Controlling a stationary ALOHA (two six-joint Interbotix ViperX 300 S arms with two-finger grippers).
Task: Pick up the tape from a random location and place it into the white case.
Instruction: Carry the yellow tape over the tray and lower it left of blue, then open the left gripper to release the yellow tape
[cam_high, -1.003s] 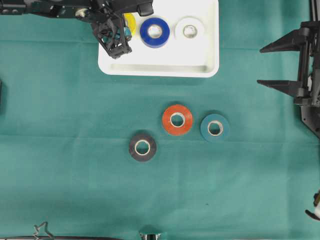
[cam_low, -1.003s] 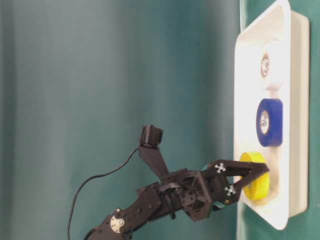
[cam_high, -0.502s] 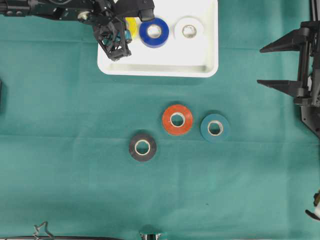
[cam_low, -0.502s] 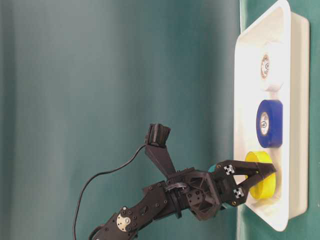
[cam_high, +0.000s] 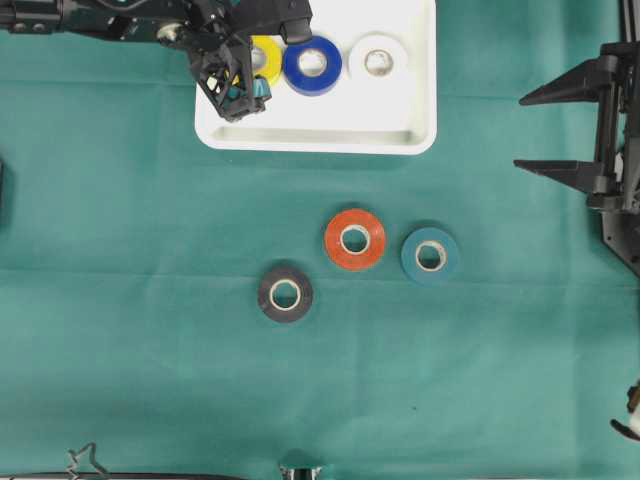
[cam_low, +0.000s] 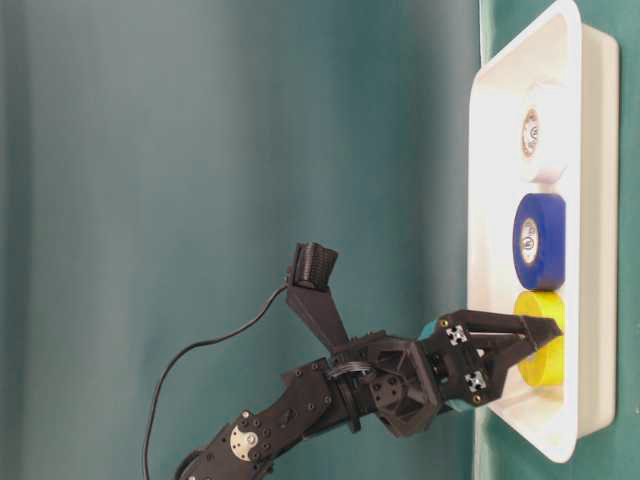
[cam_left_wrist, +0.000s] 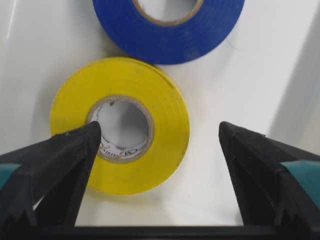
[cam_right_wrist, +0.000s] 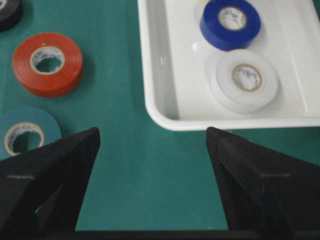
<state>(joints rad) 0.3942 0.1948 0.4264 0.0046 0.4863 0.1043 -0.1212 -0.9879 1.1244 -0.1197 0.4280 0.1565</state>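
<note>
The white case (cam_high: 320, 138) stands at the back of the table. On its floor a yellow tape (cam_left_wrist: 120, 125) lies flat, touching a blue tape (cam_high: 312, 64), and a white tape (cam_high: 379, 62) sits further right. My left gripper (cam_left_wrist: 157, 135) hangs open just over the yellow tape (cam_high: 268, 55). One finger covers the roll's left edge and the other stands well apart from it, so nothing is gripped. My right gripper (cam_high: 530, 132) rests open at the right edge with nothing between its fingers. Red (cam_high: 354, 239), teal (cam_high: 430, 255) and black (cam_high: 285, 294) tapes lie on the cloth.
A green cloth (cam_high: 120, 300) covers the table. The three loose rolls sit in a cluster at the middle, in front of the case. The front half of the case floor (cam_right_wrist: 295, 60) is bare white plastic.
My left gripper has opened and let go of the yellow tape. The roll now lies flat in the case, shifted right against the blue tape. The right arm has not moved.
</note>
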